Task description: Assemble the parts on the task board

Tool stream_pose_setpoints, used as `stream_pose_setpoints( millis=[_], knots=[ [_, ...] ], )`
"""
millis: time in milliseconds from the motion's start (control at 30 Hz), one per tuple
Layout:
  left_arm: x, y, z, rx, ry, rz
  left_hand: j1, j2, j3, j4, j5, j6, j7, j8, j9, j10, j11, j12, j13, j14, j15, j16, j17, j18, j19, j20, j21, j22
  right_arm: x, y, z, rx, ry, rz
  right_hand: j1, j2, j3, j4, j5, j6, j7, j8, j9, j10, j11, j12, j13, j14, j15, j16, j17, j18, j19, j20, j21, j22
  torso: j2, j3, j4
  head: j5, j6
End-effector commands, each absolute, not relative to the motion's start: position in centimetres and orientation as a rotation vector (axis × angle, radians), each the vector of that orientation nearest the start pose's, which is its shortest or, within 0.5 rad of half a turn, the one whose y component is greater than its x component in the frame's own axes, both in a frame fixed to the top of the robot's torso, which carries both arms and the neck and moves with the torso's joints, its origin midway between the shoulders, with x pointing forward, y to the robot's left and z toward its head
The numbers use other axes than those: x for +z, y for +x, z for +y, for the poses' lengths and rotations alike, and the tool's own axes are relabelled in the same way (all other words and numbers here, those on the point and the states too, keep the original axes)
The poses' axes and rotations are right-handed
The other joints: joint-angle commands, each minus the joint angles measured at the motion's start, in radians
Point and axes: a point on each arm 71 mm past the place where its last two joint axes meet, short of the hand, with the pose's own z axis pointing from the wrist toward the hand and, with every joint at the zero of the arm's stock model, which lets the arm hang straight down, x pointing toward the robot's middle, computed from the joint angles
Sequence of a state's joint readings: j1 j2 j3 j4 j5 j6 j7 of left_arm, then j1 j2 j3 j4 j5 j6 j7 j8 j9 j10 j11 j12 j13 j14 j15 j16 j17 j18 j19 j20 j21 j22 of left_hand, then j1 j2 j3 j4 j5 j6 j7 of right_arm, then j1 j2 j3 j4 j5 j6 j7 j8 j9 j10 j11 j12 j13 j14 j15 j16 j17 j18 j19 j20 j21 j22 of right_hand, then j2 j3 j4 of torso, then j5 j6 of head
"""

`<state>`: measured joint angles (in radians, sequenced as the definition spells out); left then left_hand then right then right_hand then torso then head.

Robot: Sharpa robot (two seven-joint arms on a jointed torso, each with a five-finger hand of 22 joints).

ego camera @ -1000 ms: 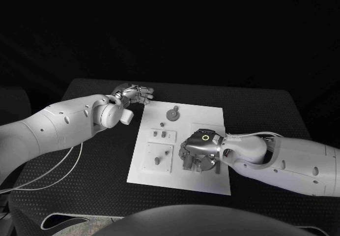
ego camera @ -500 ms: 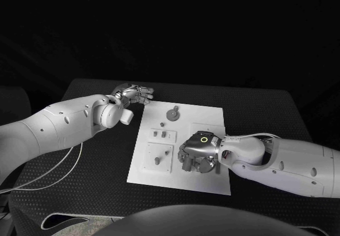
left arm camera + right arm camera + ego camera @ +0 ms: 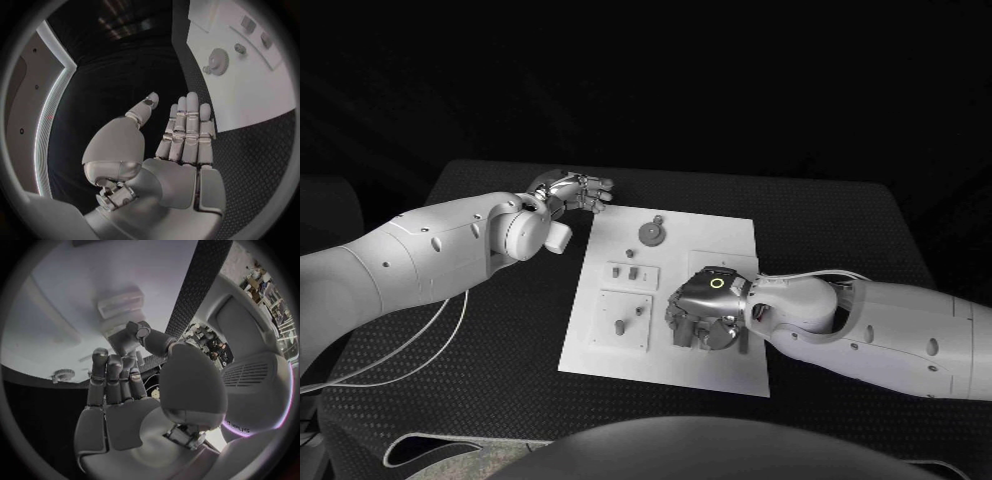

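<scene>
Black table (image 3: 473, 330) with the white board (image 3: 668, 355) at centre: my right hand (image 3: 704, 312), fingers down on a small grey part (image 3: 687, 337) directly beneath it near the board's near right corner, grasp unclear, while my left hand (image 3: 571, 190) hovers open off the far left corner.

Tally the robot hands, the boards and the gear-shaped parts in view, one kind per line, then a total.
Robot hands: 2, the left hand and the right hand
Task board: 1
Gear-shaped part: 1
Total: 4. Anything under the right hand is hidden, so it is not counted.
</scene>
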<state>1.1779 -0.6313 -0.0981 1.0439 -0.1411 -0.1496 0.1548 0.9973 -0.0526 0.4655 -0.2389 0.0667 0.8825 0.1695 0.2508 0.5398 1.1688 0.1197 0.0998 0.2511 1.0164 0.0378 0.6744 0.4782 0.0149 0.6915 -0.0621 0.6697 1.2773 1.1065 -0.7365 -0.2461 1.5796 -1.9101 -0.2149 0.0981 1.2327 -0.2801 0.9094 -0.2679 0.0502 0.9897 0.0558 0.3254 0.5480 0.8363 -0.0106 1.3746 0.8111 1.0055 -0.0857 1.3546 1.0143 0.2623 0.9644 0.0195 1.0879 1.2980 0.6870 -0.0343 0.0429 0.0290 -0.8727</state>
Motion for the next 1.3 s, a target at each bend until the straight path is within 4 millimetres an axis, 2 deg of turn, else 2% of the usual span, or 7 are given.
stream_pose_setpoints(
  millis=[33,567,833,967,1067,1300],
  knots=[
    [-25.0,55.0,23.9,-1.220,-1.130,1.702,-0.007,-0.001,-0.001,0.005,0.001,-0.008,0.001,0.005,-0.001,-0.007,0.002,-0.003,-0.001,0.000,0.008,-0.005,0.001,0.011,-0.002,0.008,-0.003,0.001,-29.5,38.7,-11.9,0.795,-0.961,1.738,-0.001,0.008,0.001,-0.007,-0.001,0.025,0.024,0.003,0.001,-0.005,0.003,0.003,-0.002,-0.009,0.003,0.005,-0.002,-0.001,-0.006,0.002,0.001,-0.001,0.000,0.0006,0.0001,0.001,0.000],
    [-25.0,55.0,23.9,-1.221,-1.129,1.703,-0.007,-0.001,-0.001,0.005,0.001,-0.009,0.001,0.006,-0.001,-0.007,0.002,-0.003,-0.001,0.000,0.008,-0.006,0.002,0.011,-0.002,0.008,-0.004,0.002,-30.0,38.5,-11.3,0.811,-0.974,1.737,0.008,0.010,0.015,-0.010,0.000,0.019,0.024,-0.005,-0.004,-0.018,0.007,0.003,-0.007,-0.021,0.007,0.005,-0.008,-0.001,-0.017,0.007,-0.004,-0.001,0.000,-0.0016,0.0012,0.000,0.000],
    [-25.0,55.0,23.8,-1.222,-1.129,1.704,-0.007,-0.001,-0.001,0.005,0.001,-0.009,0.001,0.006,-0.001,-0.007,0.002,-0.003,-0.001,0.000,0.008,-0.007,0.003,0.011,-0.002,0.008,-0.004,0.002,-30.3,38.7,-11.4,0.797,-0.971,1.750,0.012,0.011,0.024,-0.010,0.000,0.006,0.024,-0.015,-0.009,-0.029,0.012,0.003,-0.010,-0.032,0.010,0.005,-0.013,-0.001,-0.024,0.012,-0.007,-0.001,0.000,-0.0012,0.0011,0.002,0.000],
    [-25.0,55.0,24.0,-1.218,-1.130,1.702,-0.007,-0.001,-0.001,0.005,0.001,-0.009,0.001,0.006,-0.001,-0.007,0.002,-0.003,-0.001,0.000,0.008,-0.007,0.003,0.011,-0.002,0.008,-0.004,0.002,-30.4,39.1,-11.8,0.778,-0.958,1.755,0.011,0.002,0.021,-0.011,0.000,-0.046,0.018,-0.045,-0.026,-0.039,0.016,0.007,-0.014,-0.039,0.013,0.009,-0.017,-0.001,-0.029,0.016,-0.007,0.000,0.000,-0.0013,0.0001,0.001,0.000],
    [-25.0,55.0,23.9,-1.219,-1.130,1.703,-0.007,-0.001,-0.001,0.005,0.001,-0.009,0.001,0.006,-0.001,-0.007,0.002,-0.003,-0.001,0.000,0.008,-0.007,0.003,0.011,-0.002,0.008,-0.005,0.002,-30.4,39.2,-12.0,0.767,-0.947,1.753,0.016,-0.006,0.021,-0.011,0.001,-0.105,-0.004,-0.075,-0.042,-0.044,0.019,0.008,-0.018,-0.043,0.014,0.011,-0.022,-0.001,-0.031,0.018,-0.008,-0.001,0.000,-0.0008,0.0002,0.003,0.000],
    [-25.0,55.0,24.0,-1.216,-1.131,1.701,-0.006,-0.002,-0.001,0.005,0.001,-0.009,0.001,0.006,-0.001,-0.007,0.002,-0.003,-0.001,0.000,0.008,-0.007,0.004,0.011,-0.002,0.008,-0.005,0.003,-30.3,39.4,-12.4,0.750,-0.930,1.745,0.027,-0.014,0.024,-0.013,0.002,-0.188,-0.014,-0.108,-0.061,-0.048,0.023,0.012,-0.026,-0.046,0.016,0.015,-0.032,-0.001,-0.031,0.020,-0.010,-0.003,-0.001,0.0000,-0.0002,0.002,0.000]
  ],
)
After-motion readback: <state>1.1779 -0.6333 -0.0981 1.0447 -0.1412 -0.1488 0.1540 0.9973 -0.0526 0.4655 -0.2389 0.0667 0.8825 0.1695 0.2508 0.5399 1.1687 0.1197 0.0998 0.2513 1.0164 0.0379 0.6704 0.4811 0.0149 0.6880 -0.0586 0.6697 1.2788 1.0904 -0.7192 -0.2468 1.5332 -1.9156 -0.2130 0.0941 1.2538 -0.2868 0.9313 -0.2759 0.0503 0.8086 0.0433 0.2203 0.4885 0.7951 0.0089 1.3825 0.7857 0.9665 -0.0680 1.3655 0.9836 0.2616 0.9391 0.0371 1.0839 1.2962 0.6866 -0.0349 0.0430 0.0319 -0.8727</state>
